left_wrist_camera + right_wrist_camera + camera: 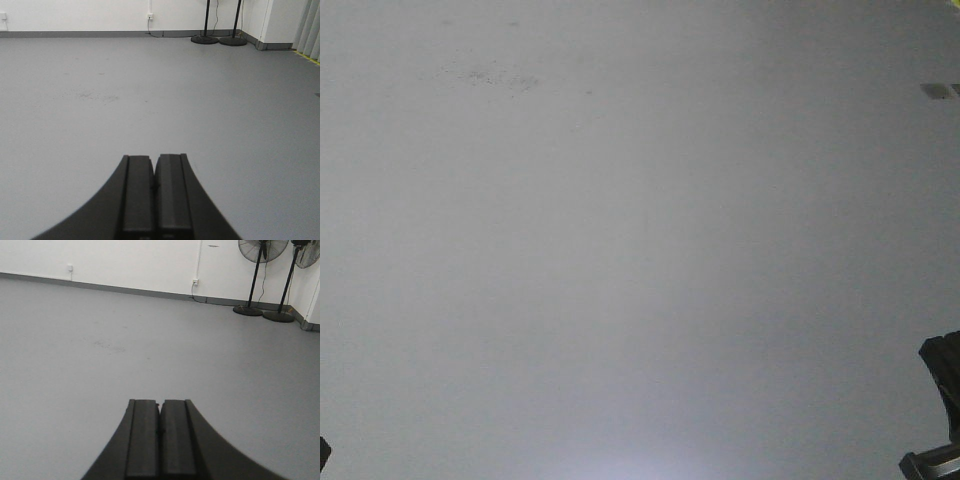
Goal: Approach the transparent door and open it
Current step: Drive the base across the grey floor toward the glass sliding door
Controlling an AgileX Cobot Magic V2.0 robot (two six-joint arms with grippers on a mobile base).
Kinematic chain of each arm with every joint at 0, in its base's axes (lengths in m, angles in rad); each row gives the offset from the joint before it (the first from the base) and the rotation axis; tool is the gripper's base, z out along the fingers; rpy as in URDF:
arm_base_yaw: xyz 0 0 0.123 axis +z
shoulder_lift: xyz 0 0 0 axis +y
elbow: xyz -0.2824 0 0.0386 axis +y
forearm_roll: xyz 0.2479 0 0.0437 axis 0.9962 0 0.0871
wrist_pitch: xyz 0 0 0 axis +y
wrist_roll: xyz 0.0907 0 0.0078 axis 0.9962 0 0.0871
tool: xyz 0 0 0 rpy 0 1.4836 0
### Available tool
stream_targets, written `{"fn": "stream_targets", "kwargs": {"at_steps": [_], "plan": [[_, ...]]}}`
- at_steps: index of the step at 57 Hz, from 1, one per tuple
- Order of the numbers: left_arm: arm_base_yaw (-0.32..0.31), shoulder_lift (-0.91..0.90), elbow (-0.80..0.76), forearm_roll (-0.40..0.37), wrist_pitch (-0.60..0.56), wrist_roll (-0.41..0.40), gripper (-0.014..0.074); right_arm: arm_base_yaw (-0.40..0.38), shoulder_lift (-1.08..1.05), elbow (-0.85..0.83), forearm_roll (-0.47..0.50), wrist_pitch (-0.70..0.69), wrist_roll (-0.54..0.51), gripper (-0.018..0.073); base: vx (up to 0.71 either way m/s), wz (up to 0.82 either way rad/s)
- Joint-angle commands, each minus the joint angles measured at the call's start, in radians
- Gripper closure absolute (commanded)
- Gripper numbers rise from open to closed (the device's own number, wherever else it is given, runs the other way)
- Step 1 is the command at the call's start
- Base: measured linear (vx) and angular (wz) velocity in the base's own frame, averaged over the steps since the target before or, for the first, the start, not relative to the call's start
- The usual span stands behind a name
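The transparent door is out of view in every frame. My left gripper [154, 158] is shut, its black pads pressed together with nothing between them, pointing over bare grey floor [150, 90]. My right gripper [160, 402] is likewise shut and empty above the same floor [150, 350]. In the front view only grey floor [640, 250] fills the frame, with a dark piece of the right arm [942, 400] at the lower right edge.
A white wall [100, 12] with a grey skirting runs along the far side. Two pedestal fans [259, 270] [292, 280] stand at the far right corner, their round bases [205, 39] on the floor. Wall sockets [195, 282] sit low on the wall.
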Motion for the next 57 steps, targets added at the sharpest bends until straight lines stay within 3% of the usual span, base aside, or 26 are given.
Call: {"fn": "stream_targets", "kwargs": {"at_steps": [1, 57], "plan": [[-0.006, -0.014, 0.010, 0.000, -0.081, -0.001, 0.0596, -0.005, -0.013, 0.005, -0.005, -0.085, -0.001, 0.0561, 0.00, 0.00], [-0.006, -0.014, 0.010, 0.000, -0.081, -0.001, 0.0596, -0.005, -0.013, 0.005, -0.005, -0.082, -0.001, 0.0561, 0.02, -0.01]]}}
